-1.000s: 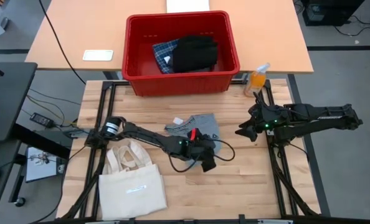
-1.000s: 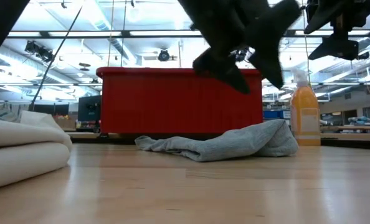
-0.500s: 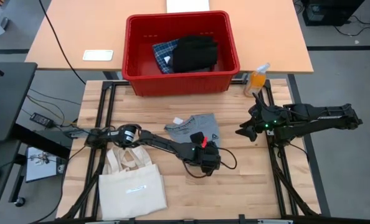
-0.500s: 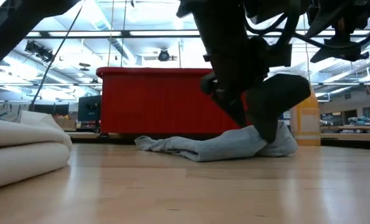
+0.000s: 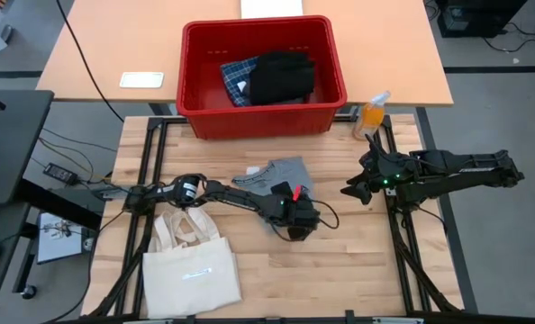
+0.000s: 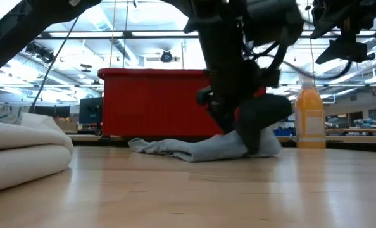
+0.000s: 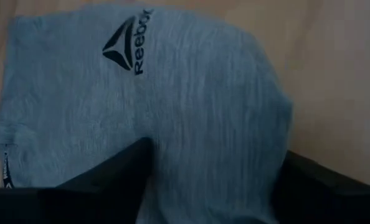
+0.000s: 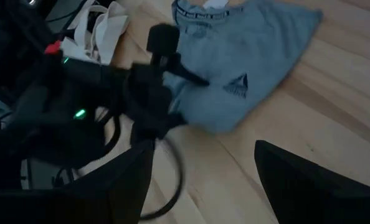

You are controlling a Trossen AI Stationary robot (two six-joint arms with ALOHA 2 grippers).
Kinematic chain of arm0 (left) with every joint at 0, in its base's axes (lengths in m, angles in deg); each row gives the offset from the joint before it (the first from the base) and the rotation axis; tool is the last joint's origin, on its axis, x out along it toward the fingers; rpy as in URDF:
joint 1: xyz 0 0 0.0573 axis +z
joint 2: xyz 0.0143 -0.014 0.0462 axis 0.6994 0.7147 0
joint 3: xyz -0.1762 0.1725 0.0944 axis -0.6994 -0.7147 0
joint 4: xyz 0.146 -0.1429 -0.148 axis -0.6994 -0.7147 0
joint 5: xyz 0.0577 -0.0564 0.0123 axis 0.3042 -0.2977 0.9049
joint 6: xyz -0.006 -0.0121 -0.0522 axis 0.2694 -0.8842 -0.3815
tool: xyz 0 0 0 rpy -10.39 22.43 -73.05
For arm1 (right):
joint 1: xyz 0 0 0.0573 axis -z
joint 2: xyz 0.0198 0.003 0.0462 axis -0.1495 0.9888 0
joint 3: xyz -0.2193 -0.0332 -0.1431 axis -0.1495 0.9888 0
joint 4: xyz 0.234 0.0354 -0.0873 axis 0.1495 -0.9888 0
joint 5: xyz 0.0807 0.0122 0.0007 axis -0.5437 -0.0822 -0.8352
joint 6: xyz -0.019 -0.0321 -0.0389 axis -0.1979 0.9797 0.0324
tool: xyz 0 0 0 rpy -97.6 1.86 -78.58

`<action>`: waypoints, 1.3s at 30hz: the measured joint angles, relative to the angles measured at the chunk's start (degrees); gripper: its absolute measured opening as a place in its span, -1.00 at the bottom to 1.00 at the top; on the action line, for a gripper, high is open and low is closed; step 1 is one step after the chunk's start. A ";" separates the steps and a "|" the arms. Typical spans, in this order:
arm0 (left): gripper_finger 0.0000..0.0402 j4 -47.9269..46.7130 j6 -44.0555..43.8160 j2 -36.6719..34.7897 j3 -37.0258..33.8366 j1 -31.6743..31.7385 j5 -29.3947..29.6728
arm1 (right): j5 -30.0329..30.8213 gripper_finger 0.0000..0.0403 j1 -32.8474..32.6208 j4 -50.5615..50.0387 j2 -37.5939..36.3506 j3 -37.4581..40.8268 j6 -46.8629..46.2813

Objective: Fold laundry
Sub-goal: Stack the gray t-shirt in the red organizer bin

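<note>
A light grey top with a dark logo lies crumpled at the middle of the wooden table. My left gripper is down on the top's near right part, open, one finger on each side of a hump of the cloth. My right gripper hangs open over the table's right side with nothing between its fingers. A plaid piece and a black garment lie in the red basket. My left gripper touches the grey top at its near right part. Both fingers come slanting down from the near side and stand in the cloth, which bulges up between them. The top lies on the table, bunched and slack.
The red basket stands at the far edge. An orange bottle stands at the far right. A cream tote bag lies at the near left, and a cable loops beside my left gripper. Bare wood lies at the near right.
My left gripper has come down onto the grey top and tipped more steeply downward, shifting slightly toward the far edge. The top's near right part has been pushed toward the far left and bunched up; its far edge has shifted that way too.
</note>
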 joint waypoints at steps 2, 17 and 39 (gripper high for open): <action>0.28 -2.12 -1.09 0.00 0.00 0.83 -0.89 | -0.02 0.43 0.00 -0.02 0.00 0.00 0.05; -0.79 -7.71 -0.34 -9.79 -0.13 1.56 -7.59 | -4.35 0.41 -1.36 0.11 -4.26 2.83 1.07; -0.76 -7.13 6.93 -17.37 -0.09 2.31 -15.77 | -8.85 0.41 -7.13 29.95 6.09 13.20 -1.00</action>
